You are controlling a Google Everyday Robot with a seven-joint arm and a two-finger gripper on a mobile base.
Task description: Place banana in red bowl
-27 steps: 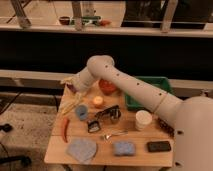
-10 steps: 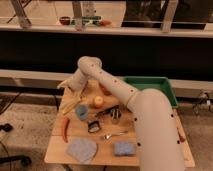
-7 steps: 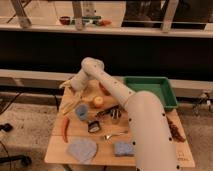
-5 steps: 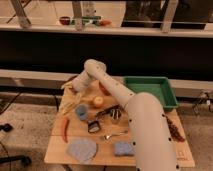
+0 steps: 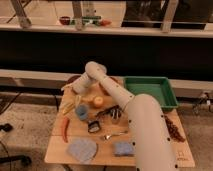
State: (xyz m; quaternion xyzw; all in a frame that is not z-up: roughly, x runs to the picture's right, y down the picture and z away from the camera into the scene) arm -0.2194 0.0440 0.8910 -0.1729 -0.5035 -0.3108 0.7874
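Observation:
The banana (image 5: 68, 105) lies pale yellow on the wooden table's (image 5: 150, 145) left edge, close to a blue cup (image 5: 81, 112). My gripper (image 5: 76, 90) hangs just above and behind the banana, at the end of the white arm that reaches in from the lower right. I cannot tell whether it touches the fruit. The red bowl (image 5: 112, 82) stands at the table's back middle and the arm hides most of it. A dark purple bowl (image 5: 73, 79) sits at the back left, behind the gripper.
A green tray (image 5: 150, 90) stands at the back right. A round orange fruit (image 5: 98, 101), metal tongs (image 5: 107, 112), a black object (image 5: 94, 126), a fork (image 5: 114, 134), a red chili (image 5: 65, 129), a grey cloth (image 5: 81, 149) and a blue sponge (image 5: 122, 148) lie on the table.
The gripper has moved down over the banana. The objects on the table have not moved.

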